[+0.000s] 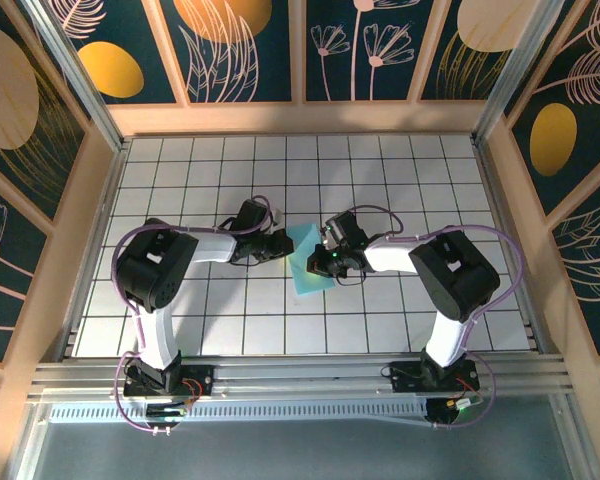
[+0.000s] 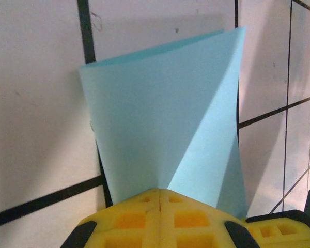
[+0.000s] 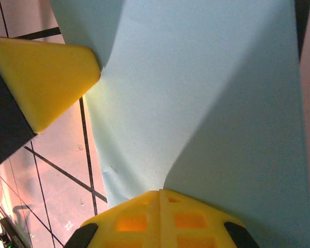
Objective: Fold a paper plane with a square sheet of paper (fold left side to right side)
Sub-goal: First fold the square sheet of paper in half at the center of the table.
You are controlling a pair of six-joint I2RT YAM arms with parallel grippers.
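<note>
The square sheet of paper [image 1: 305,265] is light cyan and lies bowed on the white grid table between my two grippers. In the left wrist view the sheet [image 2: 160,113] curls up and over, with a bend line running from my left gripper [image 2: 159,190], whose yellow jaws are pressed together on its near edge. My right gripper [image 3: 159,191] is likewise shut on the face of the sheet [image 3: 206,93]. From above, the left gripper [image 1: 283,243] sits at the paper's left side and the right gripper [image 1: 330,258] at its right. The paper plane is not yet made.
The tiled table [image 1: 400,180] is ringed by wooden walls. An aluminium rail [image 1: 300,375] carries both arm bases at the near edge. The left gripper's yellow finger [image 3: 46,72] touches the paper at the upper left of the right wrist view.
</note>
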